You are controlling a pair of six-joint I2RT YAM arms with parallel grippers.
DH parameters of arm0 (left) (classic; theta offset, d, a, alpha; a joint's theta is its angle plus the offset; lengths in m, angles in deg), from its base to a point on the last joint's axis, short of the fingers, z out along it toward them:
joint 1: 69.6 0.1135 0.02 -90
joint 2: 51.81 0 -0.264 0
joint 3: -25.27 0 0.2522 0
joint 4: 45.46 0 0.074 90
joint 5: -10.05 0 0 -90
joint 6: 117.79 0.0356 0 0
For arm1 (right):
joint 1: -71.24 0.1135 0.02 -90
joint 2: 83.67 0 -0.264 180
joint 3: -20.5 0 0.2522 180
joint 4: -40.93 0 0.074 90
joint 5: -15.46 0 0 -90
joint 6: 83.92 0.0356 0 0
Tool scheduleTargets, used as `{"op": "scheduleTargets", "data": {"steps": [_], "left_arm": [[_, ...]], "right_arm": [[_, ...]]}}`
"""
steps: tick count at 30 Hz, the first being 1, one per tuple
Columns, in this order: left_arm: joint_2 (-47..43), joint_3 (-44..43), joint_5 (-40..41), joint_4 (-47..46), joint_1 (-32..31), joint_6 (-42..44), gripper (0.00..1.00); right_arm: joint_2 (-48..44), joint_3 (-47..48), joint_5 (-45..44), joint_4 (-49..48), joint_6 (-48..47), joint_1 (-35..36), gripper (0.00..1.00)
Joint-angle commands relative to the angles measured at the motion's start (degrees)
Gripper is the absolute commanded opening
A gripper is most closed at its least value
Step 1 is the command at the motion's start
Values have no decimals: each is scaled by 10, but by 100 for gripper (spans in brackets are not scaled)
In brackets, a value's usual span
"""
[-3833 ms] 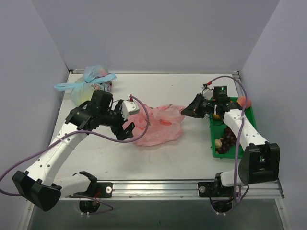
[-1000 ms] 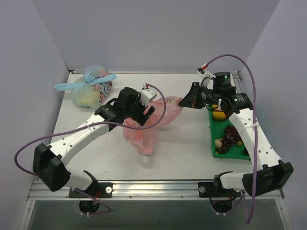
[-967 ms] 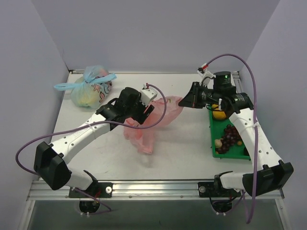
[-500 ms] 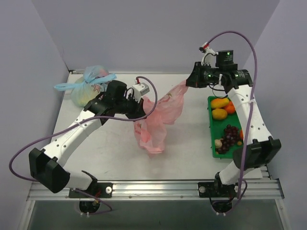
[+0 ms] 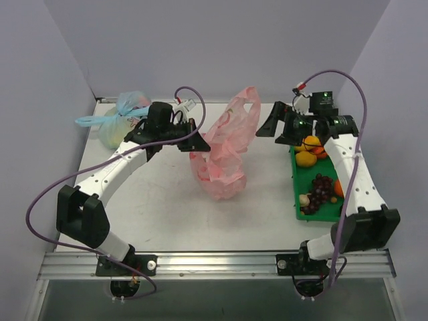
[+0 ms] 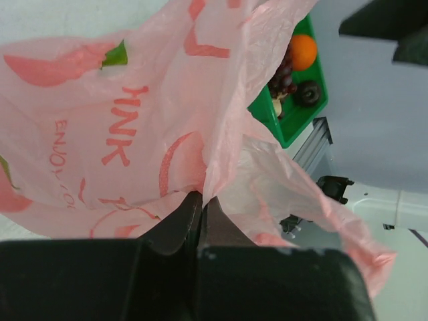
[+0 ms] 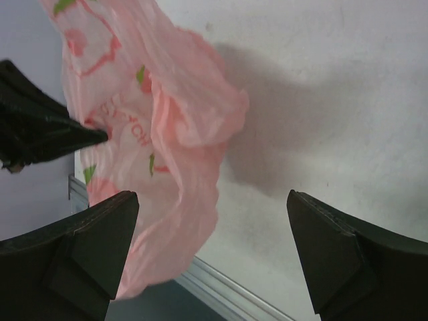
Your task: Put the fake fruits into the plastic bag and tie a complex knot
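The pink plastic bag [image 5: 224, 157] with peach prints is held up off the table, one handle loop [image 5: 249, 100] standing free at the top. My left gripper [image 5: 192, 134] is shut on a fold of the bag's left edge; in the left wrist view its fingers [image 6: 200, 204] pinch the thin plastic bag [image 6: 120, 127]. My right gripper [image 5: 273, 126] is just right of the bag, open, with nothing in it. In the right wrist view my right gripper [image 7: 210, 200] stands wide apart beside the bag [image 7: 174, 114]. The fake fruits [image 5: 315, 187] lie in the green tray [image 5: 296, 194]. No knot shows in the pink bag.
A tied pale blue flower-printed bag [image 5: 124, 124] sits at the back left. The green tray [image 6: 294, 124] runs along the table's right edge. Grey walls close in the table on three sides. A metal rail [image 5: 214, 261] runs along the near edge.
My right gripper has opened, let go of the bag's handle and moved higher. My left gripper has moved toward the back and shut on the bag.
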Motion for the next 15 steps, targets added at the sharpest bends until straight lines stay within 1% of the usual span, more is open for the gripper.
{"op": "scheduleTargets", "data": {"steps": [1, 2, 4, 7, 8, 11, 15], "left_arm": [[-19, 21, -38, -150, 1, -49, 0], [-20, 36, -40, -163, 1, -53, 0], [-19, 46, -47, -185, 1, -65, 0], [-16, 59, -49, -206, -1, -84, 0], [-15, 66, -50, -212, -1, -98, 0], [-8, 66, -45, -218, -1, -120, 0], [-1, 59, -34, -222, -8, -134, 0]], "right_arm": [[-94, -77, 22, 20, 31, 11, 100], [-98, -106, 16, 20, 34, 25, 100], [-92, -124, 14, 14, 61, 44, 100], [-79, -156, 6, -64, 104, 70, 100], [-71, -157, -2, -94, 111, 77, 100], [-29, -149, -38, -131, 118, 105, 100], [12, -138, -32, -161, 143, 138, 100]]}}
